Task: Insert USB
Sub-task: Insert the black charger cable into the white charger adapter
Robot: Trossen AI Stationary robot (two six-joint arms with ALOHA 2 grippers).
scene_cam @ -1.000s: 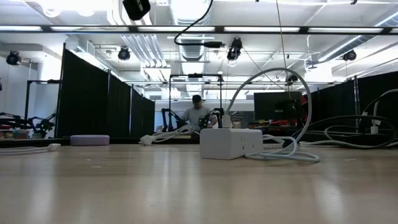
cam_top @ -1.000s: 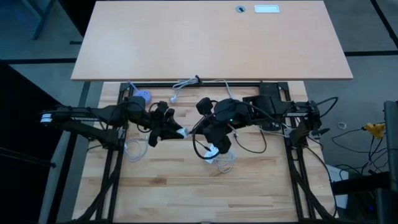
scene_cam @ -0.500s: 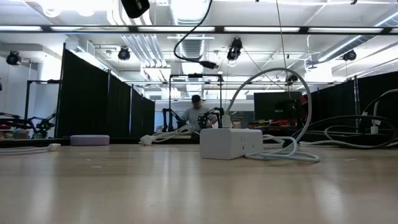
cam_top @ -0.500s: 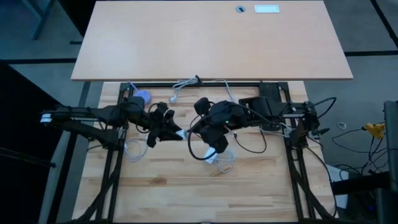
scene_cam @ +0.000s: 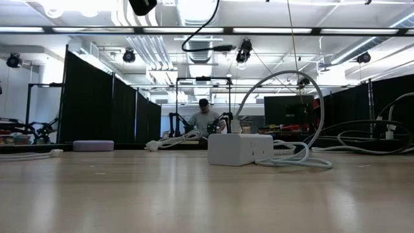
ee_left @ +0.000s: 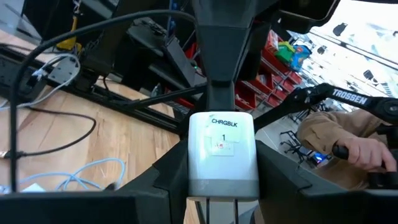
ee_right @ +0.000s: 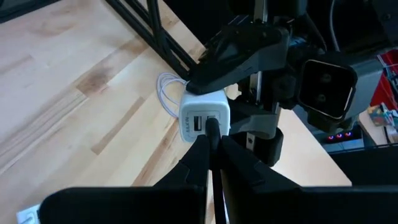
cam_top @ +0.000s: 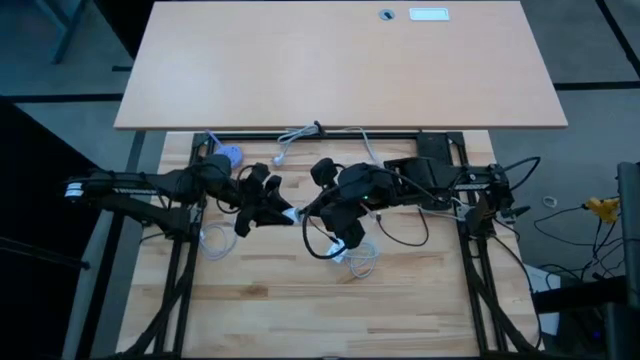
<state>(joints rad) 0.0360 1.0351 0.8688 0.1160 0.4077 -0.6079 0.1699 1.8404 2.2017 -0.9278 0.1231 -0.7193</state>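
Note:
A white charger block (ee_left: pixel 222 155), marked CHRGBLK 1, hangs above the table's middle (cam_top: pixel 291 214) with my left gripper (ee_left: pixel 222 186) shut on it. Its face with two USB ports (ee_right: pixel 204 122) points toward my right gripper (ee_right: pixel 214 152). My right gripper, which comes from the table's right (cam_top: pixel 308 211), is shut on a black USB plug (ee_right: pixel 212 128). The plug's tip stands at the port nearer my right fingers; I cannot tell whether it is inside. The plug's black cable (cam_top: pixel 325 245) loops below the arm. My left gripper pinches the charger block's two side faces (ee_left: pixel 194 171) between its two fingers, level, from the table's left. The block is lifted clear of the table, prongs toward the wrist (ee_left: pixel 217 208) and port face away. My right gripper pinches the USB plug's rear (ee_right: pixel 213 138) between its fingertips (ee_right: pixel 200 155), slanting down from the table's right. The fingers lie along the plug. The plug's front end sticks out beyond them and meets the block's port face.
A white power strip (scene_cam: pixel 240 149) with a coiled white cable (scene_cam: pixel 304 158) lies on the table under my right arm (cam_top: pixel 345 250). A lilac puck (cam_top: pixel 230 156) and loose white cable ends (cam_top: pixel 290 135) lie at the far side. A person sits beyond the table (scene_cam: pixel 205 118).
The black cable's loop at the top of the low view has swung down and back up. The grippers and the charger block have kept their places.

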